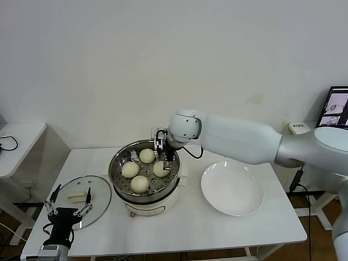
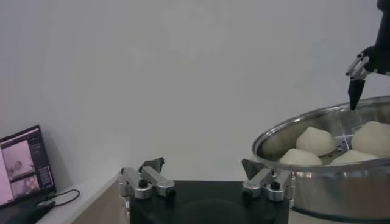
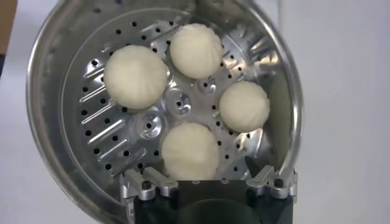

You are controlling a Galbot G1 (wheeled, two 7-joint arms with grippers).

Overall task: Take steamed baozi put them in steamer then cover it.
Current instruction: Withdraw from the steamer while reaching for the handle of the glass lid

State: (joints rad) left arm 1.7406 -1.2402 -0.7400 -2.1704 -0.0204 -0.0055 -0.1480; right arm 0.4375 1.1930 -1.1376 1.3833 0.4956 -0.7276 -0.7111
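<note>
Several cream-white baozi lie in the shiny perforated steamer [image 1: 114, 166], among them ones at the back [image 1: 147, 155] and the left [image 1: 130, 169]. My right gripper [image 1: 162, 154] hangs open just above the right-hand baozi [image 1: 161, 169]. In the right wrist view that baozi [image 3: 190, 151] lies free between the spread fingers of the right gripper [image 3: 196, 175]. The glass cover [image 1: 100, 190] with its cream handle [image 1: 78, 198] lies flat on the table left of the steamer. My left gripper [image 1: 70, 197] [image 2: 204, 167] waits open beside the cover, holding nothing.
A bare white plate [image 1: 232, 188] lies right of the steamer. The steamer stands on a cream pot base [image 1: 157, 205] mid-table. A side table [image 1: 19, 136] stands at the far left, and a screen [image 1: 338, 106] at the far right.
</note>
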